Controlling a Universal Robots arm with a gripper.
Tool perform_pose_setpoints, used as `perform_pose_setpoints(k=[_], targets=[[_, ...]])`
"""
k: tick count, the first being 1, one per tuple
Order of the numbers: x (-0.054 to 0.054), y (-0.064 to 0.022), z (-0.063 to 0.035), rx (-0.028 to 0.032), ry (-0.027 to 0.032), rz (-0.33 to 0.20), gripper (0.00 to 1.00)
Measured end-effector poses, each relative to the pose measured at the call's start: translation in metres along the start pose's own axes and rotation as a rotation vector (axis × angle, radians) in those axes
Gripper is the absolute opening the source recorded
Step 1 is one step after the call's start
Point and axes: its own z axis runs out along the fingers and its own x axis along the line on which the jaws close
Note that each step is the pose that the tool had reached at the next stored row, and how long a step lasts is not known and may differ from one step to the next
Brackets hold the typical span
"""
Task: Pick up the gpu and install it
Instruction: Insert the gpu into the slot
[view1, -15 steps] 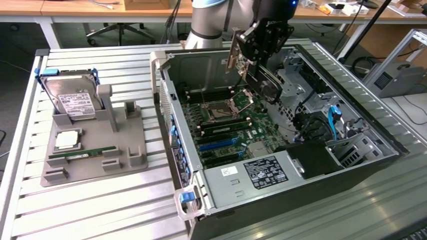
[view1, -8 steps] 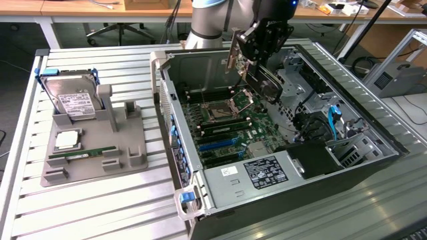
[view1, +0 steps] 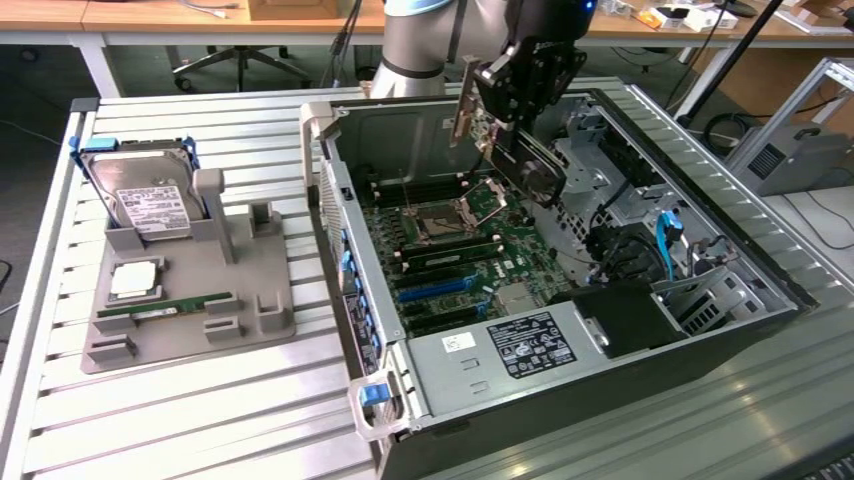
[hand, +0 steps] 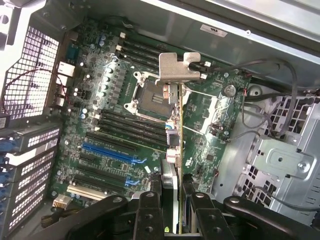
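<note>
Gpu (view1: 525, 163) hangs clamped in gripper (hand: 174, 210) above motherboard (view1: 461, 262).

The arm (view1: 416, 45) is showing a silver-grey tube with a blue ring; its black gripper (view1: 507, 100) is wearing round pivot screws.

gpu (view1: 523, 165) dark, bracket (hand: 177, 67) silver; motherboard (view1: 467, 255) green; one slot (hand: 107, 151) blue; fixture (view1: 254, 290) grey.

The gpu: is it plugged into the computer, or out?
Out. The gpu is held in the tool above the motherboard, apart from its slots.
</note>
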Motion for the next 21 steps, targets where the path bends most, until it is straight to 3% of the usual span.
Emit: perform_pose_setpoints(k=[21], targets=[[0.0000, 0.0000, 0.0000, -0.0019, -0.0045, -0.062, 0.27]])
